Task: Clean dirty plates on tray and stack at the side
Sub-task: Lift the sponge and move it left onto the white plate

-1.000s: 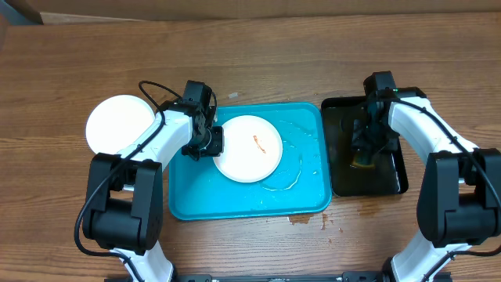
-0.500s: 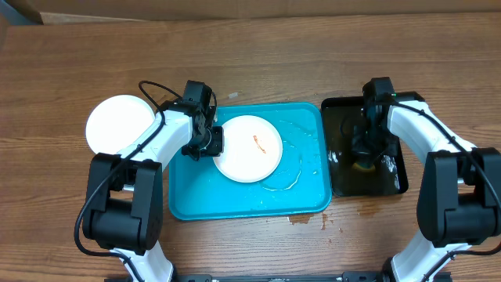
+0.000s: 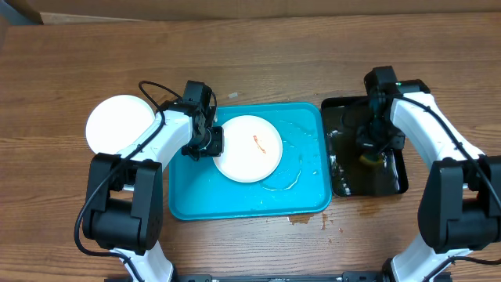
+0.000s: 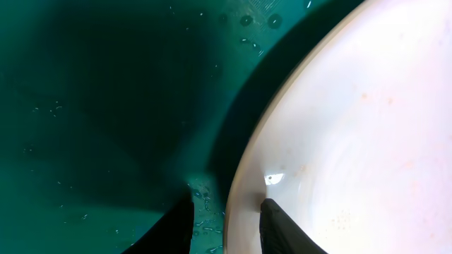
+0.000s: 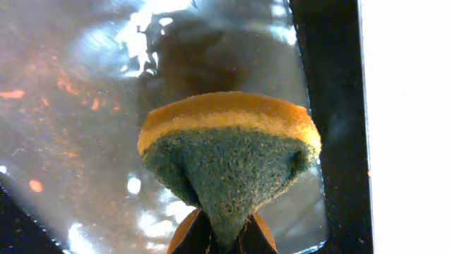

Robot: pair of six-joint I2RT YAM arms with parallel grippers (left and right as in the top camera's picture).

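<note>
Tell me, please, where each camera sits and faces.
Overhead: fixed above the table, facing straight down on the turquoise rectangular plastic tray, glossy black tray, both arms.
Left wrist: on the left arm, facing down its fingers open around the round white plate's rim.
Right wrist: on the right arm, facing down its fingers squeezing a yellow-green sponge over the black tray.
Shared: overhead and left wrist, that plate; overhead and right wrist, the sponge.

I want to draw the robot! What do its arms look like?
Both arms, the left arm and right arm, have white shells with black joints and chunky black bases. A thin black cable loops over the left one. The fingers are slim and black.
</note>
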